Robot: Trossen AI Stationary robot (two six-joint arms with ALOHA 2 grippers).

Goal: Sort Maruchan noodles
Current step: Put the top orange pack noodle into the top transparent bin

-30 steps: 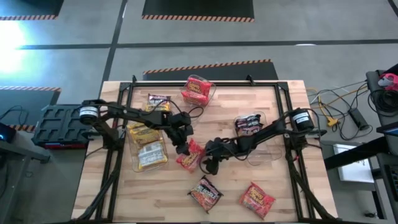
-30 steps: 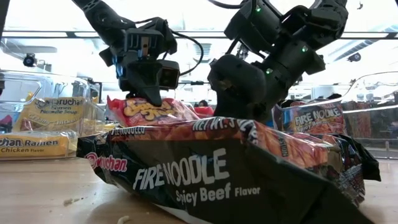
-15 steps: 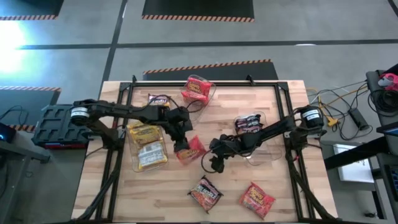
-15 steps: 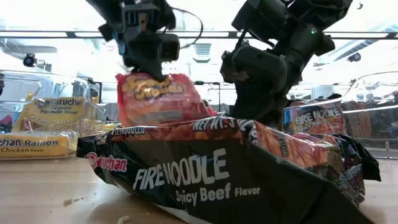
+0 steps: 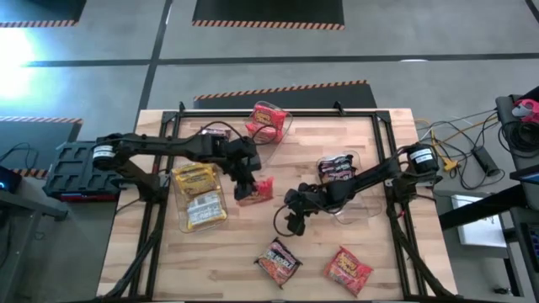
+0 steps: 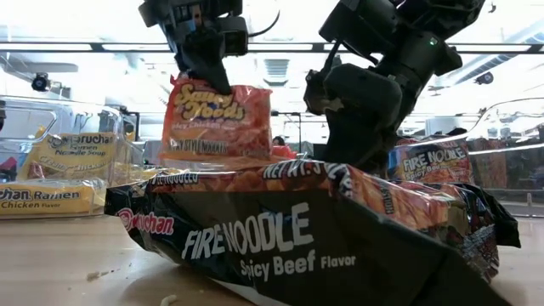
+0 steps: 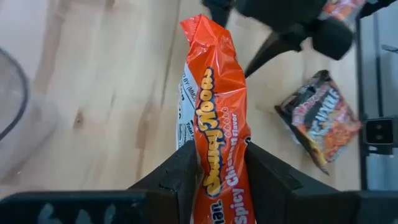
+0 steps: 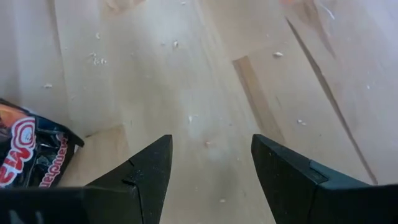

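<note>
From above, a red noodle packet [image 5: 257,188] is seen clamped in the left gripper [image 5: 245,190] beside the yellow-packet bin [image 5: 200,199]; level view: packet lifted off the table; right wrist: right gripper [image 8: 210,163] spread, empty over bare wood

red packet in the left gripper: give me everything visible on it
The red-orange packet is a crinkly, glossy plastic ramen pack printed with yellow lettering and "Spicy Chicken"; a white label panel shows on one face. The left gripper is shut on its upper end, one finger on each face. It hangs upright in the air, above the wooden table near its middle, beside the bins, touching nothing else. It looks sealed and slightly creased.
</note>
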